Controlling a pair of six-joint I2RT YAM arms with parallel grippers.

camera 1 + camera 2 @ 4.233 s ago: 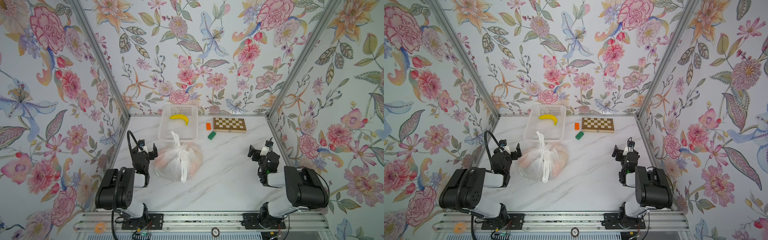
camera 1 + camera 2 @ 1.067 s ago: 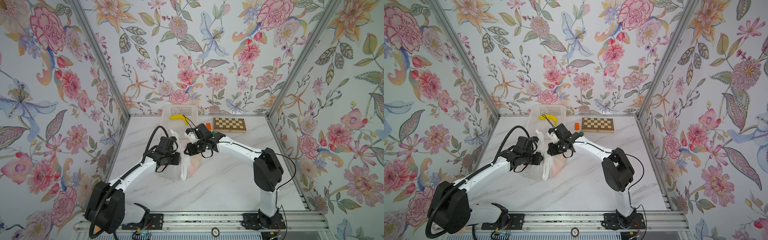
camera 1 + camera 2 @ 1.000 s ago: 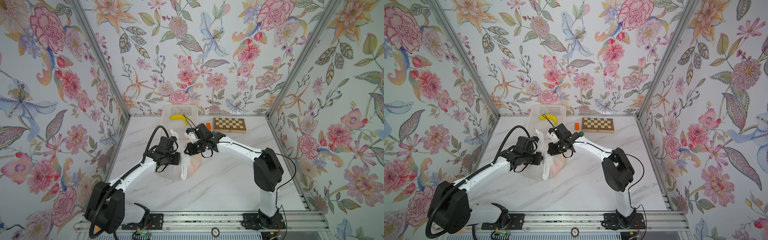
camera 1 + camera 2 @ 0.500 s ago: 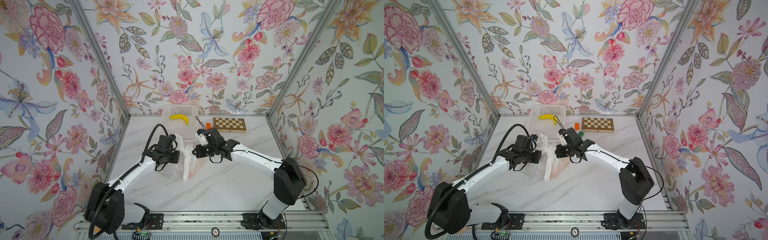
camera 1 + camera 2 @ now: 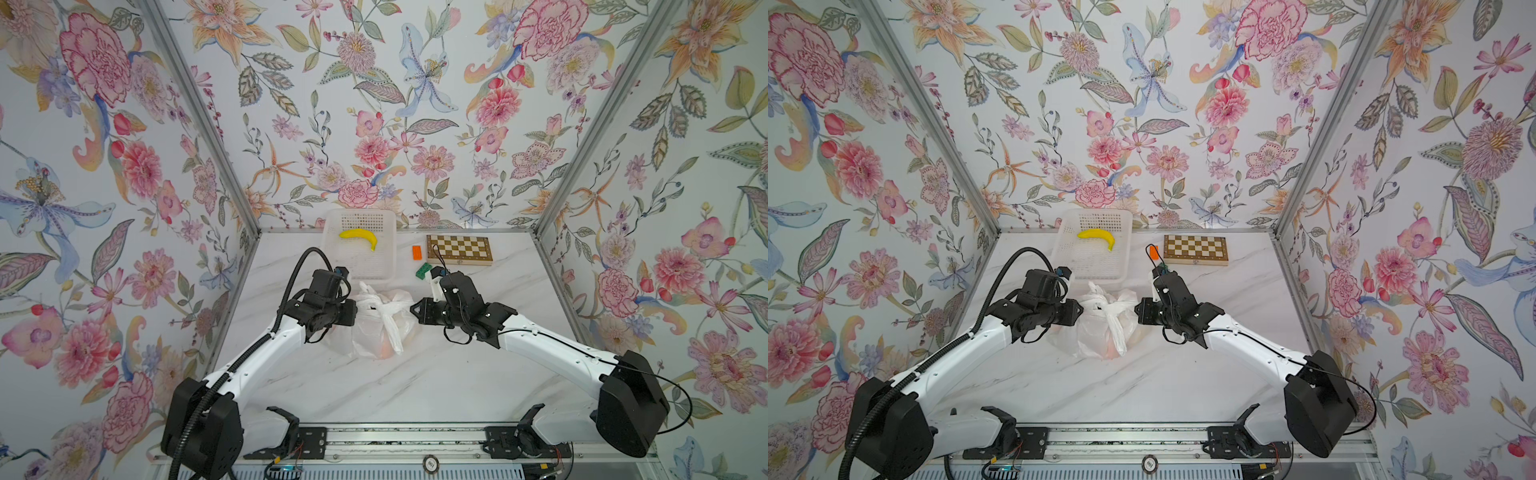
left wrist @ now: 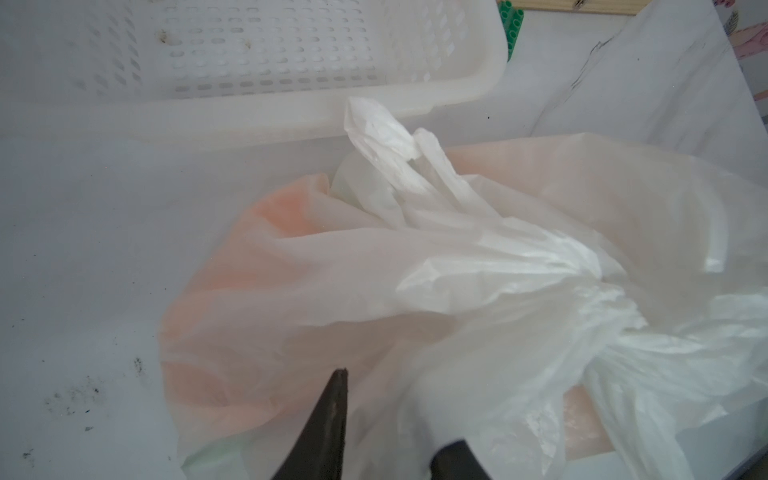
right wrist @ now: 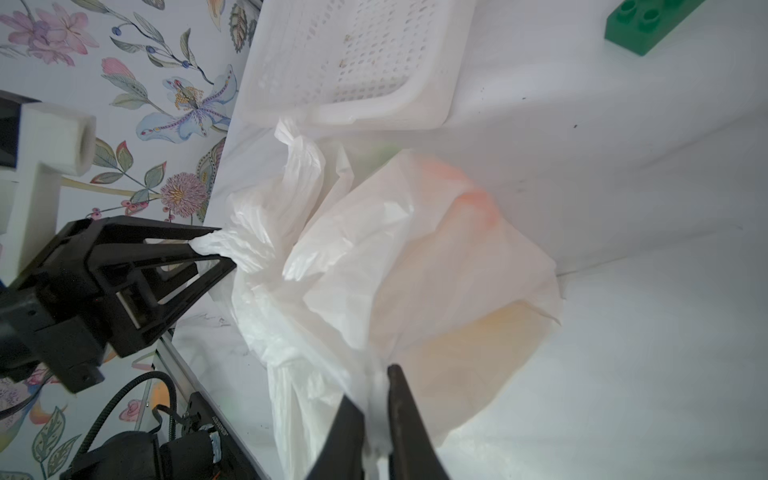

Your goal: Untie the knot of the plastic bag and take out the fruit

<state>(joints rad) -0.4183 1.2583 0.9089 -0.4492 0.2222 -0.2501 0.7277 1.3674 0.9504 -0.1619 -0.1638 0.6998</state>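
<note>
- Since half a second earlier, the right end effector (image 5: 413, 310) has drawn back toward its own side. The left end effector (image 5: 354, 312) sits about where it was.
- The left end effector's jaws stand a little apart. In the right wrist view a twisted white strip of the bag fills the gap between their tips and is stretched tight toward the bag's bulk.
- The right end effector's jaws are nearly together, with a thin fold of bag film caught between the fingers (image 7: 403, 415).
- The knot (image 5: 384, 308) is still tied and lies between the two end effectors, just beside both sets of tips, with one long tail trailing over the bag.
- The fruit (image 7: 473, 199) is inside the bag, ahead of the right end effector's tips. It shows only as orange and pale yellow patches through the film.
- The bag rests on the surface (image 5: 415, 382) directly between the end effectors.
- The basket (image 5: 365, 266), holding a banana (image 5: 359, 237), lies just beyond the left end effector.
- A green brick (image 5: 423, 271) sits just beyond the right end effector's wrist. An orange brick (image 5: 417, 252) and a chessboard (image 5: 459, 249) lie farther beyond it.
</note>
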